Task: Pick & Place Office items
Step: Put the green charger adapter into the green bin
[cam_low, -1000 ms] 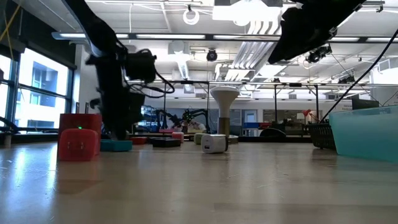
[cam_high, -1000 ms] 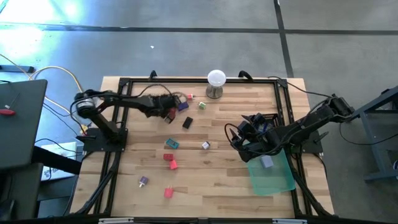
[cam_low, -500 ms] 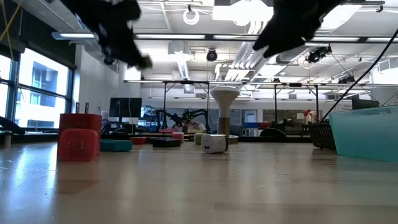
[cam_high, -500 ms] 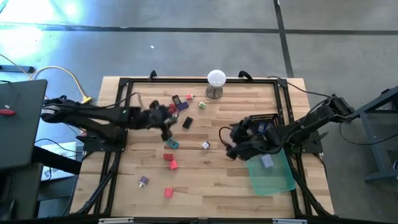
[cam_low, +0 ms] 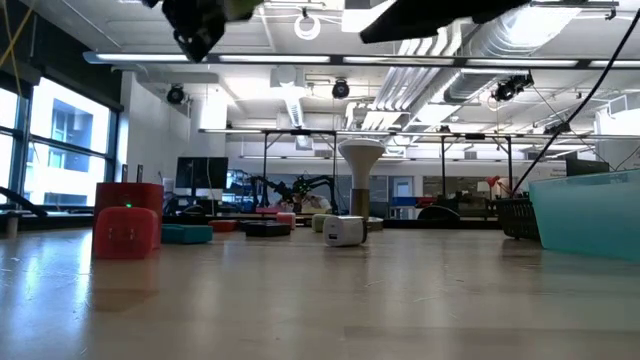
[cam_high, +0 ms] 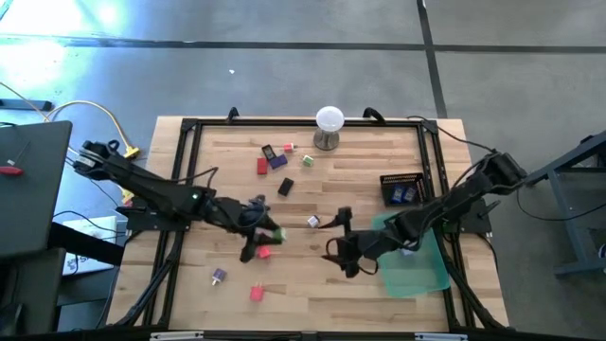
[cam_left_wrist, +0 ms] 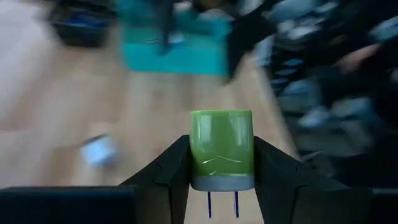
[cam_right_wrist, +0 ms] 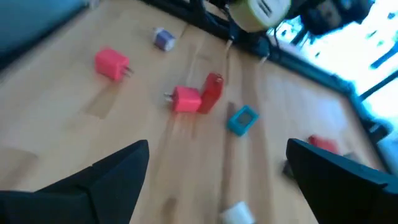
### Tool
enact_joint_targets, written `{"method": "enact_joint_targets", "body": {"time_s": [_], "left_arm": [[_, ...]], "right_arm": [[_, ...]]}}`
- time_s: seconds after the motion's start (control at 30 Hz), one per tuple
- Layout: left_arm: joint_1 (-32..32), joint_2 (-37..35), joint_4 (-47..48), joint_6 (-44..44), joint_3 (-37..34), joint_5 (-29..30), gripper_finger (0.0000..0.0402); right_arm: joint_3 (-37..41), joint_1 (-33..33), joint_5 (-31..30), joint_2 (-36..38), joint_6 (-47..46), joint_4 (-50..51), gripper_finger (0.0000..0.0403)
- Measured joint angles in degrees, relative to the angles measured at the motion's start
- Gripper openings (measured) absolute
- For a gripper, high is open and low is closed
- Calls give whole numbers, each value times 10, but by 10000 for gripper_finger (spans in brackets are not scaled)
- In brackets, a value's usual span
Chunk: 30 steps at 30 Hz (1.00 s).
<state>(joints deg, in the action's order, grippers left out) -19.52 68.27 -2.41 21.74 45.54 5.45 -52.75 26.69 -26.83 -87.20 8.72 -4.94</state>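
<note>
No text, label, brand, number or sign can be read in any view; the small pieces on the table carry no legible marking; the screens and fittings in the room beyond are too far off to make out.

A: From my seat the high view is evenly lit, with glare on the floor (cam_high: pixel 57 24) at its upper left.
B: Low view's backlit here: ceiling lights (cam_low: pixel 400 25) blown out, window (cam_low: pixel 50 140) bright.
A: Both wrist views smeared; only the green plug (cam_left_wrist: pixel 221 149) stays sharp for me.
</note>
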Motion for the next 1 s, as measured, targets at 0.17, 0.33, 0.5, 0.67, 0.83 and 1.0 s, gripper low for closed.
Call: {"method": "enact_joint_targets", "body": {"time_s": [0.17,0.33,0.5,0.67,0.83,1.0], "left_arm": [[18,51,-64,49,1,-99,138],[46,105,-96,84,1,-165,130],[74,146,-144,122,1,-232,132],[95,185,-224,157,1,-272,132],[114,230,-310,204,3,-327,132],[131,254,-340,231,6,-352,132]], "right_arm": [[0,-1,-39,-44,135,-100,368],[-1,4,-38,-70,190,-181,368],[-1,7,6,-72,190,-195,368],[-1,6,28,-72,200,-204,368],[-1,5,28,-75,171,-198,368],[-1,-7,34,-76,137,-187,368]]}}
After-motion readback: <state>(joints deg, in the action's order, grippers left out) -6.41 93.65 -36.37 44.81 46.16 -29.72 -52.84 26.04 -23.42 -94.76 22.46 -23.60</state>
